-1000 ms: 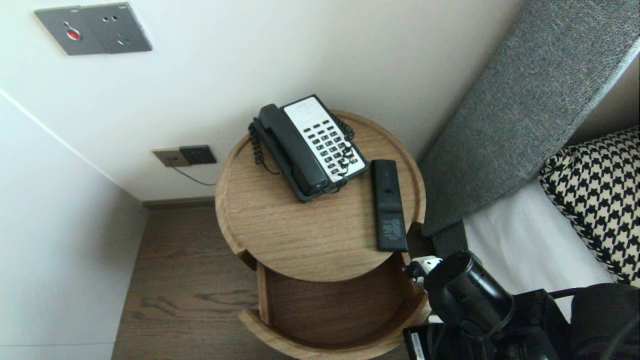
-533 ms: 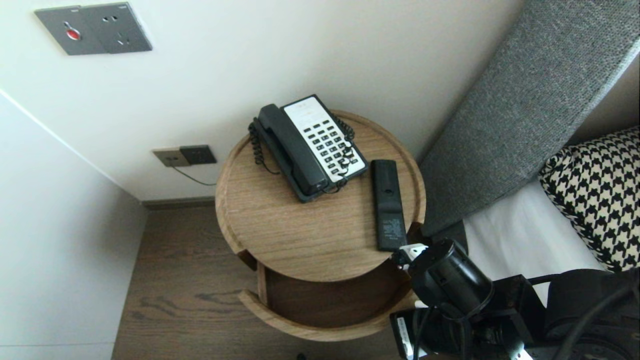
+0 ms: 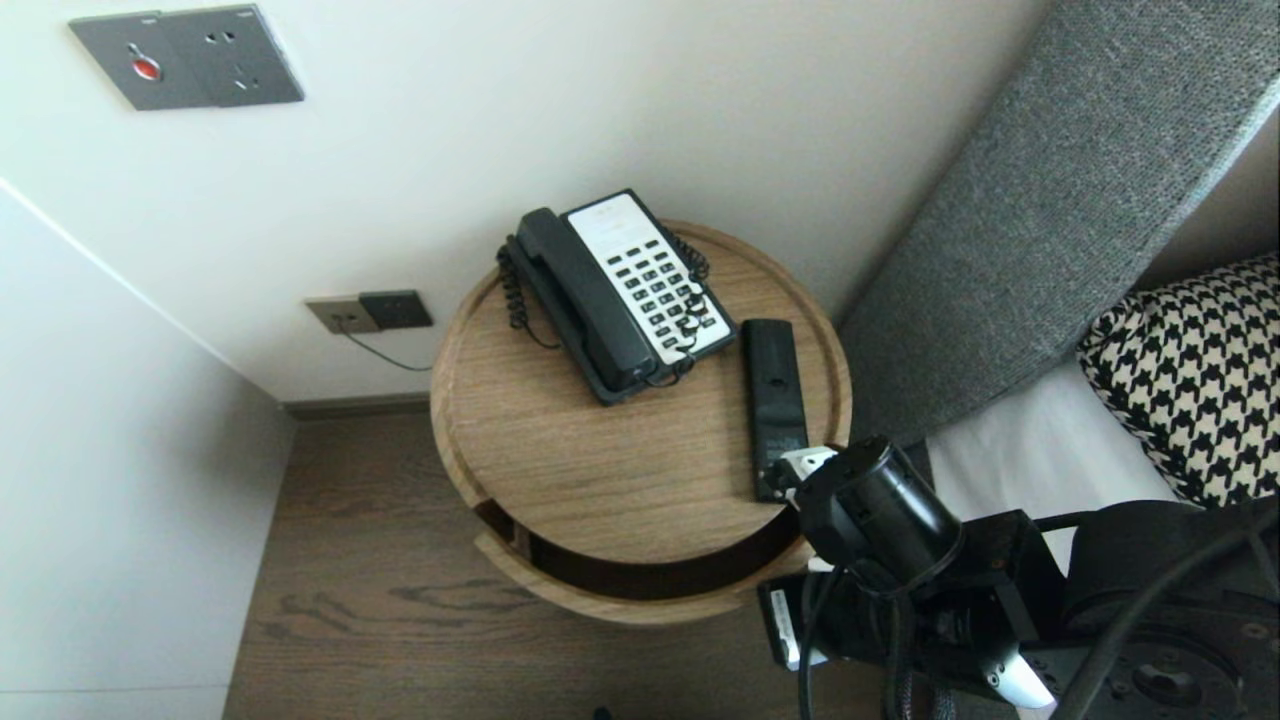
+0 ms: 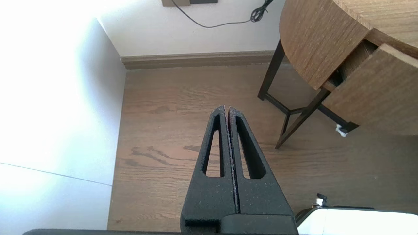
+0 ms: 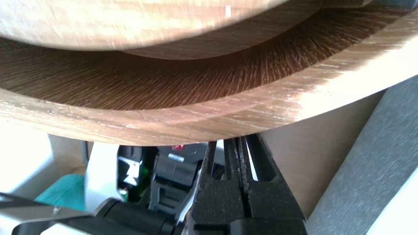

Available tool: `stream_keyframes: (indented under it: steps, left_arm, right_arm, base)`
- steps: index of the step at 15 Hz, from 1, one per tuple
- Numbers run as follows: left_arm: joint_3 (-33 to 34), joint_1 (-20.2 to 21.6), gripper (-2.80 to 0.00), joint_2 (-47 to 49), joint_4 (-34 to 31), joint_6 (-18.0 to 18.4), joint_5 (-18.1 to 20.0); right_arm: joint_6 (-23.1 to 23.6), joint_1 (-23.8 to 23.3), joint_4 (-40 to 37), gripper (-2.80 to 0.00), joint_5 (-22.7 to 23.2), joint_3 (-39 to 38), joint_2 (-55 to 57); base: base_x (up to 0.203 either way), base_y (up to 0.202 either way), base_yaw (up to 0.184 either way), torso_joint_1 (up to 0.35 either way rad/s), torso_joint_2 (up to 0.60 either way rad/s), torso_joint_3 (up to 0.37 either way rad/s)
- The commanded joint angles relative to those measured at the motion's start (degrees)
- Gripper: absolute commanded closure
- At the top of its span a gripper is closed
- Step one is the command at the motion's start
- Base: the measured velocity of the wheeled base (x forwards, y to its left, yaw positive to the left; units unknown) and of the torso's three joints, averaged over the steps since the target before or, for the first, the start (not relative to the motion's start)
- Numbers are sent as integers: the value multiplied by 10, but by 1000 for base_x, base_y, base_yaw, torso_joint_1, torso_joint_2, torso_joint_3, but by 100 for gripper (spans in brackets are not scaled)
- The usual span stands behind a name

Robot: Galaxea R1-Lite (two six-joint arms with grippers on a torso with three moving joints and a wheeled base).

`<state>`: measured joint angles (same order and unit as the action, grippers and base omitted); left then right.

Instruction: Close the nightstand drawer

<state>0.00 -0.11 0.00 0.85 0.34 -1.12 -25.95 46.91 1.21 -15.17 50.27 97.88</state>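
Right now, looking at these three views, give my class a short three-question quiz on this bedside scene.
1. True or false: the remote lies beside the telephone on the round table.
2. The right claw is nearest: A the telephone, B the curved drawer front, C the pillow.
3. Fill in: the left claw hangs over the wooden floor, its jaws ___.
Key: 1 true; 2 B; 3 shut.

Hotel bedroom, you will find: corded telephone (image 3: 620, 295) and remote (image 3: 775, 400) on the round bedside surface (image 3: 580, 470); beside it, padded headboard (image 3: 1050, 200), houndstooth pillow (image 3: 1190, 390).
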Motion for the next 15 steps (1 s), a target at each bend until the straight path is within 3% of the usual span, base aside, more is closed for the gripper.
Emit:
stream_keyframes:
  steps: [1,15]
  left_arm:
    - [0,0,0,0,0,0,0]
    - [0,0,0,0,0,0,0]
  right_arm:
    - [2,-1,1,0,-3,8,6]
    - [24,-21,0,0,-23,47,23]
  base:
    - [0,0,0,0,0,0]
    - [0,0,0,0,0,0]
